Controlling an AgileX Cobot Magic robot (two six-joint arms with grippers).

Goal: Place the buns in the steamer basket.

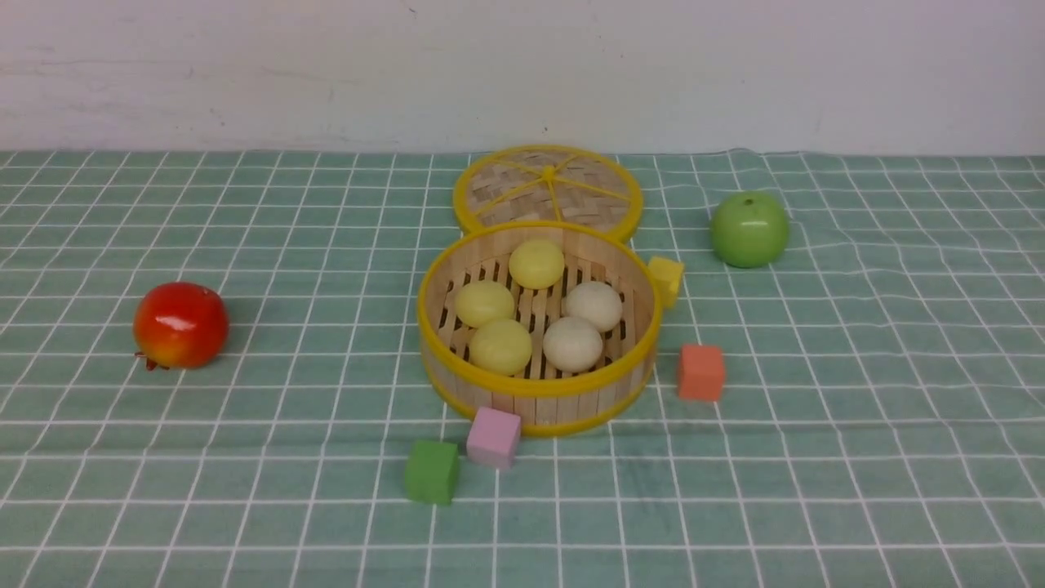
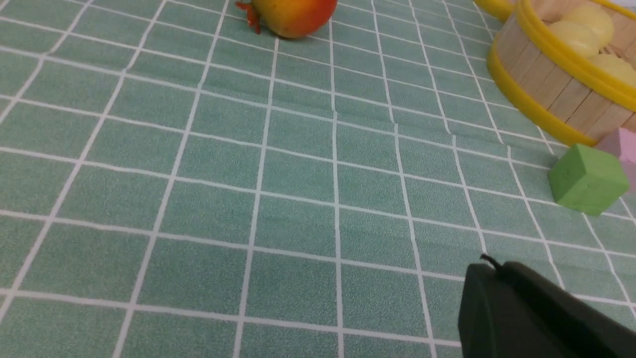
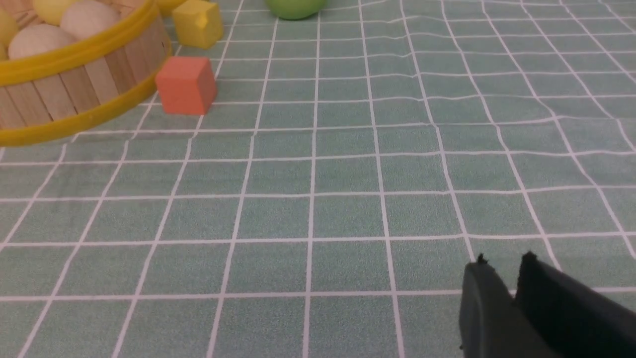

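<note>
Green checked cloth (image 1: 245, 490) covers the whole table, and behind it stands a plain white wall (image 1: 245, 65).

No arm shows in the front view. The left gripper (image 2: 502, 283) appears only in the left wrist view, as one dark mass at the corner of the picture; I see no gap between the fingers, so it is clenched, holding nothing. The right gripper (image 3: 504, 266) appears only in the right wrist view. Its two dark fingertips stand a little apart with a small gap between them, so it is partly open, and it grasps nothing. Both grippers hang over bare cloth, well apart from every object.

The steamer basket (image 1: 539, 392) stands near the middle of the table. All five buns (image 1: 536, 263) lie inside it on the slatted floor: three pale yellow and two beige-white. One woven lid (image 1: 547, 189) lies flat just behind the basket.

There are four foam cubes. The yellow cube (image 1: 666, 279) is at the basket's right side, the orange cube (image 1: 700, 372) is near it, the pink cube (image 1: 494, 437) touches the front wall, and the green cube (image 1: 432, 471) is just beside the pink one. One green apple (image 1: 749, 229) is at the far right, one red fruit (image 1: 180, 325) at the left.

Only the front view shows all five buns together. The left wrist view shows three yellow ones, the right wrist view mainly the two pale ones.
</note>
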